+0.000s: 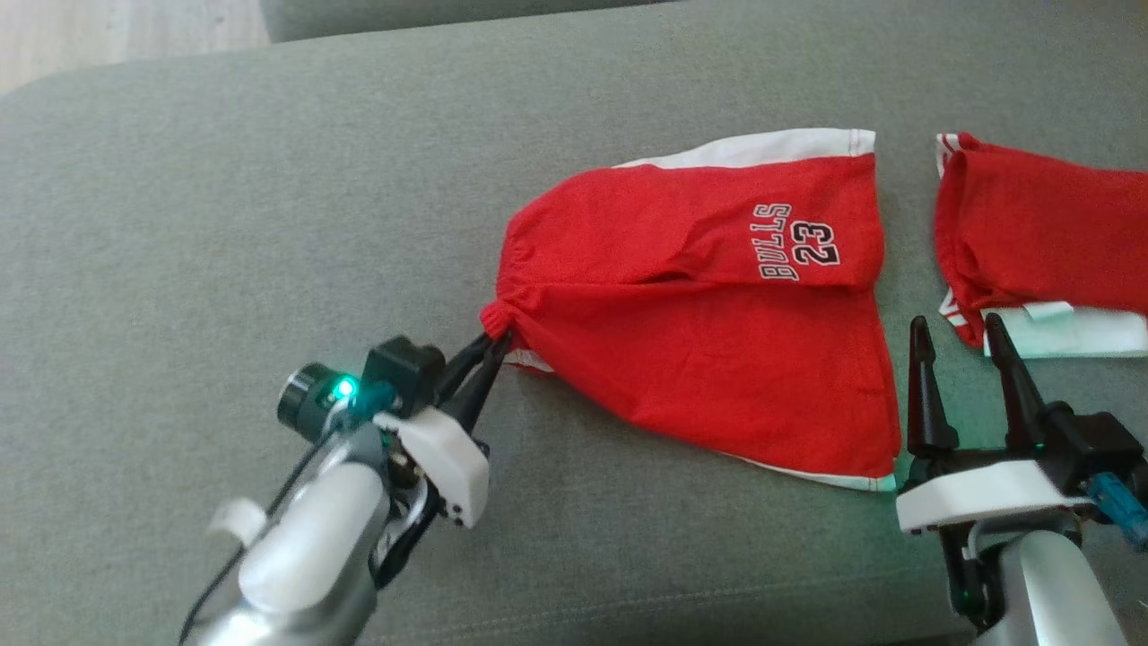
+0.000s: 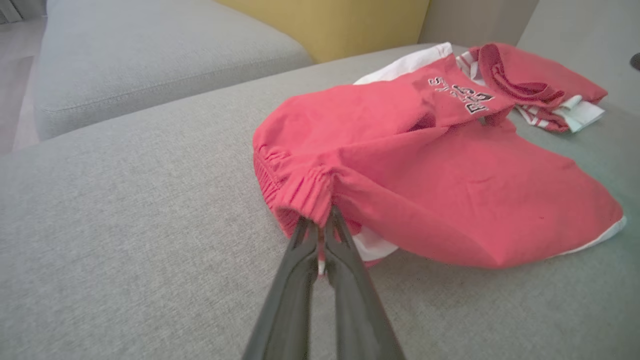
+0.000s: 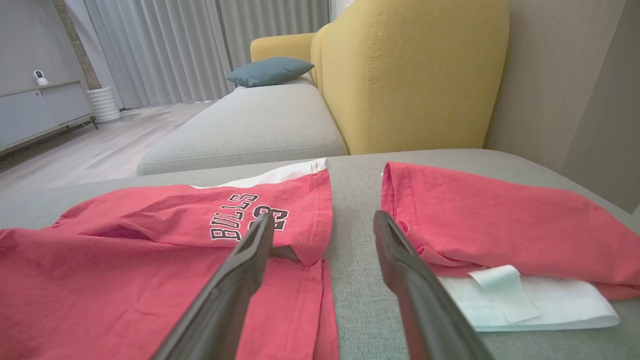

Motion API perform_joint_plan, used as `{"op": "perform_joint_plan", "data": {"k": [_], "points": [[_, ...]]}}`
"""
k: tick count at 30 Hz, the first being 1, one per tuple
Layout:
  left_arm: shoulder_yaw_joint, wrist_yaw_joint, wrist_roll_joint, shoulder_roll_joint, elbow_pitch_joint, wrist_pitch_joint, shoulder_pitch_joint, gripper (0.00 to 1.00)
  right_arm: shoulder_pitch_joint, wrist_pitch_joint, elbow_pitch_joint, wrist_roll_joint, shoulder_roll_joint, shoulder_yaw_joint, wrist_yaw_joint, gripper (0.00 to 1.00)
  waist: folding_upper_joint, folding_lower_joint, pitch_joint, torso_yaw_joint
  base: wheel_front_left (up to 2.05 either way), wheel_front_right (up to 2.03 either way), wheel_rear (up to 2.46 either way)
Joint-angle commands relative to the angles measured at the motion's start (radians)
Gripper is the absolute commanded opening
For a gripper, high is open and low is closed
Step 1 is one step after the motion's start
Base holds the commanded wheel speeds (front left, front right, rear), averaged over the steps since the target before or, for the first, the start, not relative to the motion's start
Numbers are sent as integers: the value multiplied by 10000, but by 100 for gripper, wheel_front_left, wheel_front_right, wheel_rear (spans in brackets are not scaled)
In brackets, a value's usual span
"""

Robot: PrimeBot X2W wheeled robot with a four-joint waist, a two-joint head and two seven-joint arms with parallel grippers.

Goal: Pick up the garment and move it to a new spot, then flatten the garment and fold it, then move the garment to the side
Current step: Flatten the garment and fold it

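L claw [image 1: 496,345] is clamped on the waistband of the red shorts [image 1: 708,359], mid couch seat [image 1: 224,224]; I hold R claw [image 1: 961,350] apart near the hem. Est. relocate stage w/ shorts half-spread; flatten, fold, side-move remain.

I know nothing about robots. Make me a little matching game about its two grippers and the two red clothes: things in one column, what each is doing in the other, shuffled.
Things
1. left gripper
2. right gripper
3. BULLS 23 shorts
4. second red garment

States
A. lies apart at the far right, white cloth at its near edge
B. open, holding nothing
C. shut on the shorts' waistband
D. spread on the grey cushion, pinched at one end

Pairs: 1-C, 2-B, 3-D, 4-A
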State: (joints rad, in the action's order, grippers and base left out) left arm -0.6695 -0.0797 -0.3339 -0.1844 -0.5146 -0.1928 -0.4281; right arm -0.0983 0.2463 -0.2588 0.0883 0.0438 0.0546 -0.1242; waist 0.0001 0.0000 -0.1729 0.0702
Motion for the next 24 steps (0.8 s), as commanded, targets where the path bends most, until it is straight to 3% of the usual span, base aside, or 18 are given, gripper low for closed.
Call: {"op": "perform_joint_plan", "data": {"k": [1, 13, 15, 16, 17, 24], "points": [[284, -37, 51, -213, 163, 47, -601, 0, -340, 0, 289, 41, 64, -273, -65, 100, -1, 0, -64, 86, 0, 0, 0], [-257, -298, 204, -464, -1488, 1146, -1669, 0, -566, 45, 117, 183, 64, -580, -65, 100, -1, 0, -368, 580, 0, 0, 0], [-304, -319, 183, -475, -1628, 1089, -1704, 48, -583, 55, 93, 200, 64, -569, -65, 100, -1, 0, -388, 599, 0, 0, 0], [-305, -322, 157, -464, -1682, 1038, -1703, 90, -586, 60, 79, 203, 64, -558, -65, 100, -1, 0, -386, 598, 0, 0, 0], [-280, -311, 114, -443, -1721, 962, -1691, 100, -585, 65, 65, 203, 64, -543, -65, 100, -1, 0, -377, 588, 0, 0, 0], [-120, -184, -162, -311, -1632, 255, -1423, 100, -505, 91, -63, 149, 64, -334, -65, 100, -1, 0, -105, 345, 0, 0, 0]]}}
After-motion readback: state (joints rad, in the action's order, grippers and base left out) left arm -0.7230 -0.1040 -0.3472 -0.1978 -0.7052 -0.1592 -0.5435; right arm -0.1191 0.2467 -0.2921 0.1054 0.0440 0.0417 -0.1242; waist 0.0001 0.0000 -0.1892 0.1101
